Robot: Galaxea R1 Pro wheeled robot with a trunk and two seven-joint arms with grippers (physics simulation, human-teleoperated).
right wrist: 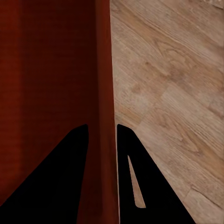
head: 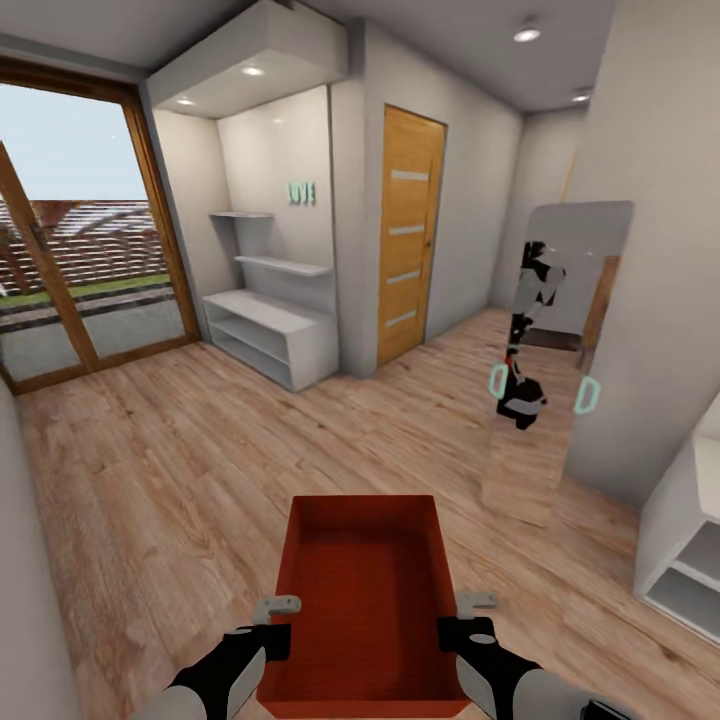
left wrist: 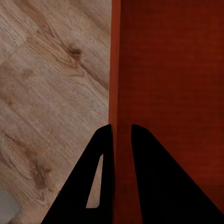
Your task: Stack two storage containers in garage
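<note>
You hold one red-orange storage container [head: 365, 590] at 6 o'clock, nothing inside | left gripper [left wrist: 122, 133] pinches its left wall | right gripper [right wrist: 101, 133] pinches its right wall | over wood-plank floor [head: 150, 470], orange striped door [head: 410, 245] at 12 o'clock

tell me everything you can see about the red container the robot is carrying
The storage container is a plain red-orange rectangular bin with thin straight walls, an open top and nothing inside. It is held level above the light wood-plank floor, its long axis pointing away from the robot. The left gripper pinches its left wall, the right gripper its right wall.
</note>
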